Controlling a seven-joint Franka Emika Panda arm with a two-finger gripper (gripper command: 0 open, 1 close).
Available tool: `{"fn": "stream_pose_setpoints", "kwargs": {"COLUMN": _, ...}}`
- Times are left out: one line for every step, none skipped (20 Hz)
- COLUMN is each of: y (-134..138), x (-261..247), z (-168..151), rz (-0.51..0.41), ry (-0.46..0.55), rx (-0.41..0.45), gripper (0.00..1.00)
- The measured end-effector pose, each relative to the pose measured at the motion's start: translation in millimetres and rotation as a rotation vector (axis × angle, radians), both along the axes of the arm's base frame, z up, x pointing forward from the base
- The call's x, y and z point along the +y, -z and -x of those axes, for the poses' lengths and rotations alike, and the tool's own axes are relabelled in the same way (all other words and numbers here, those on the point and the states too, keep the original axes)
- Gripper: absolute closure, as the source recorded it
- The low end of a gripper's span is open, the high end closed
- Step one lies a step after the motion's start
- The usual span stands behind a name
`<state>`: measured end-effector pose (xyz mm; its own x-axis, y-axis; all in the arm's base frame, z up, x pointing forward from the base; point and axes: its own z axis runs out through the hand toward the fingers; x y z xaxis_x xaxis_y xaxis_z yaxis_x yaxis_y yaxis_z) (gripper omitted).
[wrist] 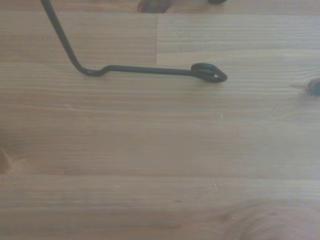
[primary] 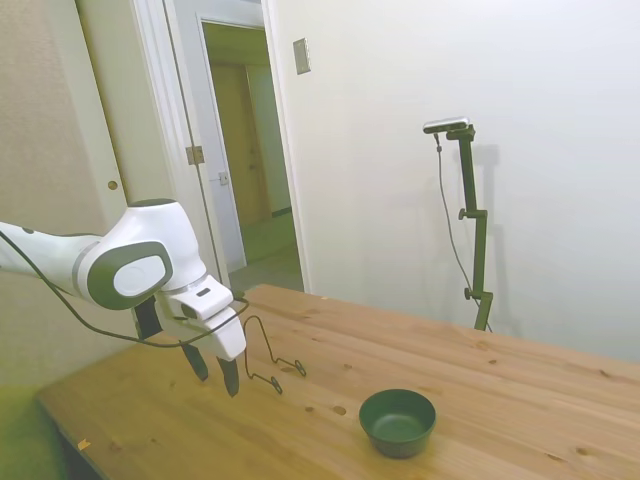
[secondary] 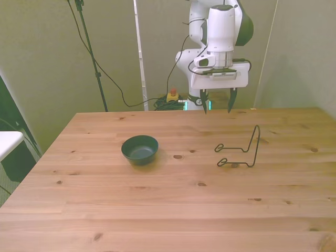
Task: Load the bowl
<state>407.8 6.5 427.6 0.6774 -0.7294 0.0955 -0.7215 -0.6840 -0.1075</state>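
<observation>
The bowl (primary: 398,421) (secondary: 139,149) is small, round and dark green. It stands upright and empty on the wooden table, left of middle in the front view. My gripper (primary: 213,374) (secondary: 216,107) hangs above the table's far side, open, with nothing between its dark fingers. It is well away from the bowl, toward the front view's right. A thin black wire rack (primary: 268,358) (secondary: 241,152) (wrist: 140,69) stands on the table just in front of the gripper. The wrist view shows only one foot of this rack on bare wood.
The wooden table (primary: 520,400) (secondary: 157,210) carries only the bowl and the wire rack. Behind the table a cable and a pole (secondary: 139,52) run down the wall. An open doorway (primary: 250,150) lies beyond the table in the side view.
</observation>
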Motion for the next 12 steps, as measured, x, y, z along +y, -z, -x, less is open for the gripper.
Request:
{"fn": "stream_pose_setpoints", "kwargs": {"y": 0, "x": 0, "z": 0, "rz": 0.0, "ry": 0.0, "rx": 0.001, "gripper": 0.0}}
{"fn": "stream_pose_setpoints", "kwargs": {"y": 0, "x": -2, "z": -1, "rz": 0.003, "ry": 0.004, "rx": 0.0, "gripper": 0.0}}
{"fn": "stream_pose_setpoints", "kwargs": {"y": 0, "x": -5, "z": -1, "rz": 0.009, "ry": 0.012, "rx": 0.0, "gripper": 0.0}}
{"fn": "stream_pose_setpoints", "kwargs": {"y": 0, "x": -10, "z": -2, "rz": 0.019, "ry": 0.022, "rx": -0.001, "gripper": 0.0}}
{"fn": "stream_pose_setpoints", "kwargs": {"y": -1, "x": -17, "z": -4, "rz": 0.027, "ry": 0.036, "rx": -0.003, "gripper": 0.0}}
{"fn": "stream_pose_setpoints", "kwargs": {"y": -3, "x": -27, "z": -6, "rz": 0.029, "ry": 0.054, "rx": -0.006, "gripper": 0.0}}
{"fn": "stream_pose_setpoints", "kwargs": {"y": -6, "x": -39, "z": -10, "rz": 0.026, "ry": 0.079, "rx": -0.011, "gripper": 0.0}}
{"fn": "stream_pose_setpoints", "kwargs": {"y": -10, "x": -53, "z": -15, "rz": 0.025, "ry": 0.102, "rx": -0.016, "gripper": 0.0}}
{"fn": "stream_pose_setpoints", "kwargs": {"y": -15, "x": -69, "z": -20, "rz": 0.03, "ry": 0.124, "rx": -0.021, "gripper": 0.0}}
{"fn": "stream_pose_setpoints", "kwargs": {"y": -19, "x": -84, "z": -26, "rz": 0.031, "ry": 0.14, "rx": -0.025, "gripper": 0.0}}
{"fn": "stream_pose_setpoints", "kwargs": {"y": -23, "x": -97, "z": -34, "rz": 0.032, "ry": 0.152, "rx": -0.026, "gripper": 0.0}}
{"fn": "stream_pose_setpoints", "kwargs": {"y": -27, "x": -108, "z": -42, "rz": 0.032, "ry": 0.163, "rx": -0.021, "gripper": 0.0}}
